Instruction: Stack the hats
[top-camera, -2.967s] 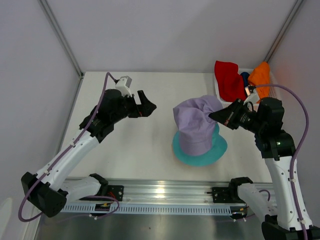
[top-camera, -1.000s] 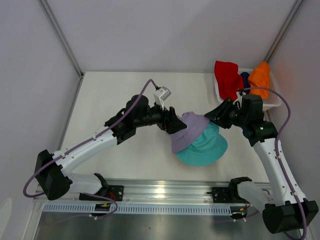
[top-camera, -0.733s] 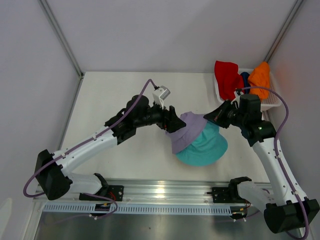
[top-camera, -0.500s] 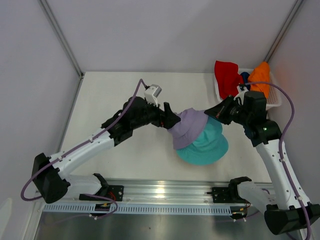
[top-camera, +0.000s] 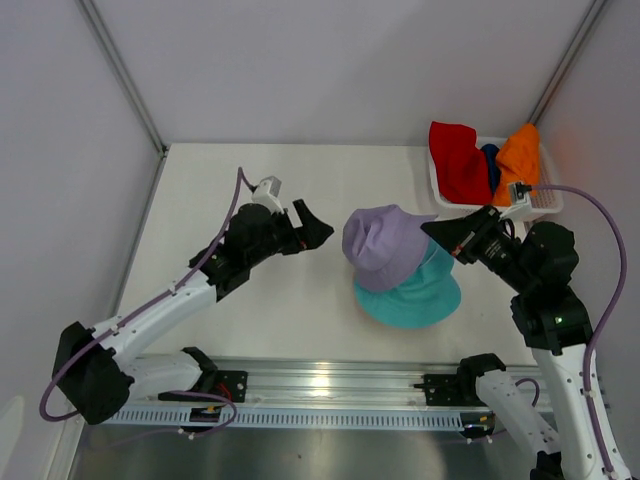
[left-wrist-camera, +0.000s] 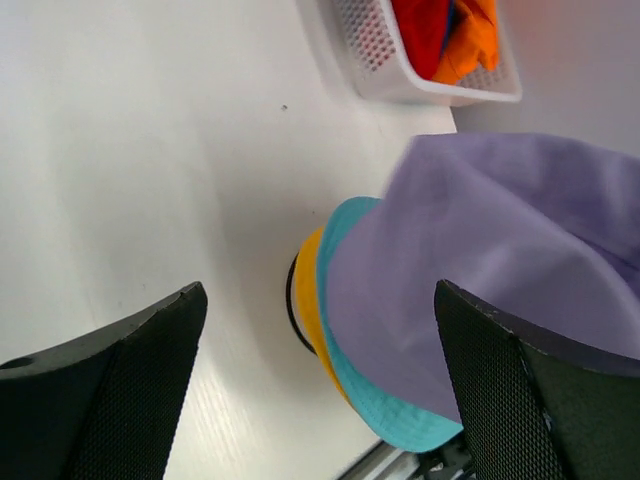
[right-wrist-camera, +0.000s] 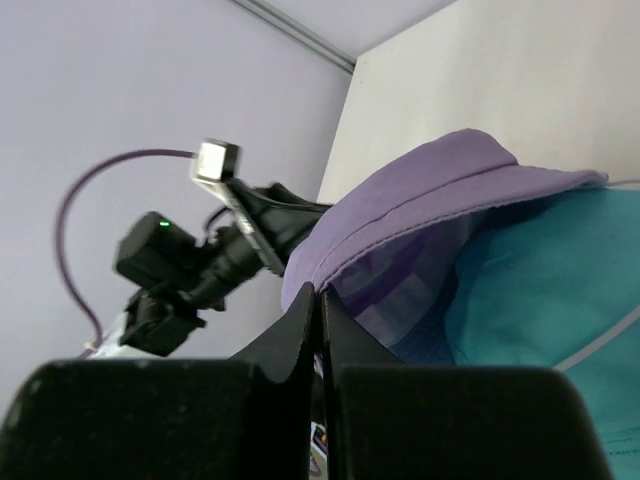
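Lavender hat (top-camera: 385, 245) sits off-centre on teal hat (top-camera: 430, 297); right gripper (top-camera: 433, 228) pinching its brim, left gripper (top-camera: 312, 233) spread, we tug gently

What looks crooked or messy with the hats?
The lavender hat sits crooked on the teal hat, off toward the far left, so teal brim pokes out near right. Its right brim edge is lifted. The red hat flops over the basket rim.
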